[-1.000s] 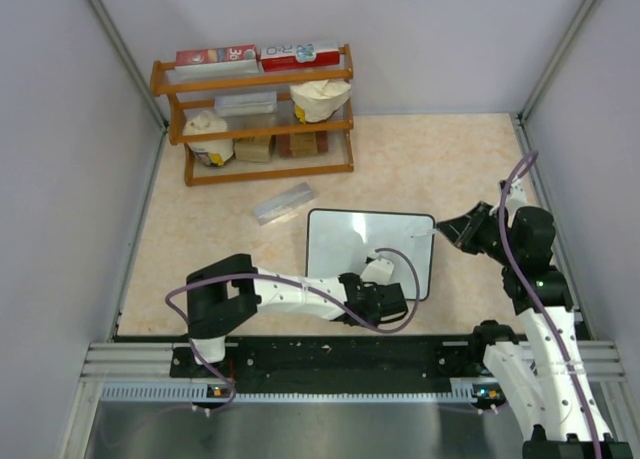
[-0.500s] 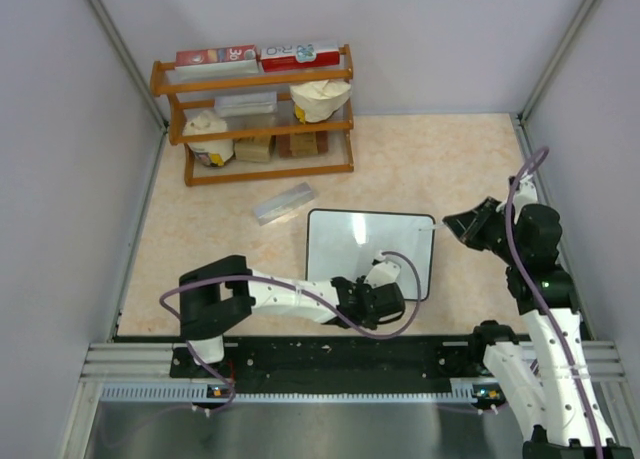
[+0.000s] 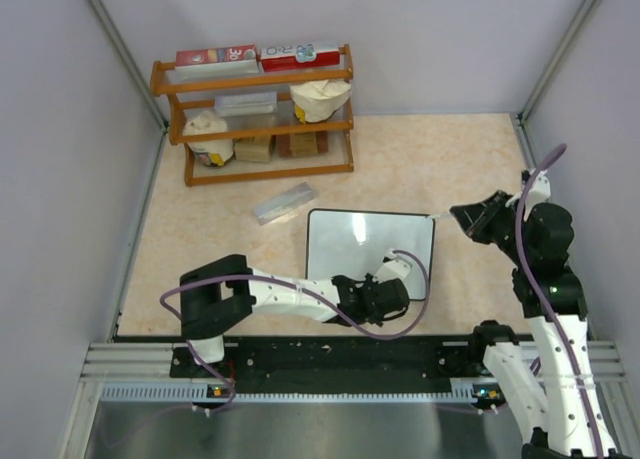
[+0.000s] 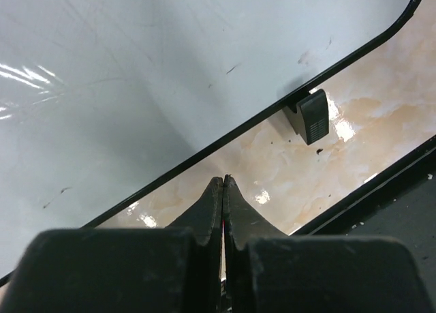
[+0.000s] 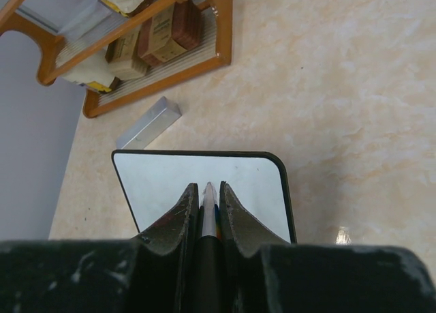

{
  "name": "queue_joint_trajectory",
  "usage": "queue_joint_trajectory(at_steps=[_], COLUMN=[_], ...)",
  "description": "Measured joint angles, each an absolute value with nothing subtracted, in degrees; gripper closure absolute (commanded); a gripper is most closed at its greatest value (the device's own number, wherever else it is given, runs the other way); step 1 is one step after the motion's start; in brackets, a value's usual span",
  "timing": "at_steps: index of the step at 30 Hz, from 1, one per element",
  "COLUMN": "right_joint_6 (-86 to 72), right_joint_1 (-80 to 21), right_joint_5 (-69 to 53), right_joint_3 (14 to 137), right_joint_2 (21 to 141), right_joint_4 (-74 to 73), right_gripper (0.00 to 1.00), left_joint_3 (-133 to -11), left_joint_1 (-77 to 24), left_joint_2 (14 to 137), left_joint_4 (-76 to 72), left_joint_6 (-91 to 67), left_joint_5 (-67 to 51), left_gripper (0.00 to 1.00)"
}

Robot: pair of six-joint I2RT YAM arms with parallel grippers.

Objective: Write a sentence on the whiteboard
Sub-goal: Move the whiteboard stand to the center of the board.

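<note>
The whiteboard stands tilted on the table in front of the arms, white with a thin black frame. Its face looks blank apart from a few small specks, and the sentence is not in view. My left gripper hovers at the board's near right edge, shut with nothing between its fingers, close to a black stand foot. My right gripper is held just off the board's far right corner, shut on a marker whose tip points toward the whiteboard.
A wooden shelf rack with boxes and bags stands at the back left. A clear plastic box lies between the rack and the board. The black base rail runs along the near table edge. Grey walls enclose the table.
My left gripper has closed from open and shifted slightly right along the board's near edge. My right gripper has drawn back to the right with the marker, off the board's face.
</note>
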State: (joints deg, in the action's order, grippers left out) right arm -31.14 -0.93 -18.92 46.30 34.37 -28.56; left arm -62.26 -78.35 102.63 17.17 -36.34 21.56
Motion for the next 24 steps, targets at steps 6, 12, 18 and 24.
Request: queue_joint_trajectory(at_steps=[6,12,18,24], right_joint_6=[-31.6,-32.0,-32.2,-32.2], right_joint_1=[-0.9,-0.9,-0.9,-0.9], right_joint_5=[-15.7,-14.0,-13.3,-13.4], right_joint_3=[47.8,50.6,53.0,53.0], right_joint_2=[32.2,30.5,29.9,29.4], right_joint_4=[-28.6,-28.4,-28.3,-28.2], right_gripper=[1.00,1.00,1.00,1.00], left_joint_3=[-63.5,-66.9,-70.2,-73.3], left_joint_1=[-78.3,-78.3,-77.7,-76.3], left_joint_2=[106.0,109.1,111.7,114.3], left_joint_4=[14.9,13.2,12.9,11.7], left_joint_6=[-35.0,-34.3,-33.4,-32.5], left_joint_5=[21.5,21.3,20.6,20.0], left_gripper=[1.00,1.00,1.00,1.00])
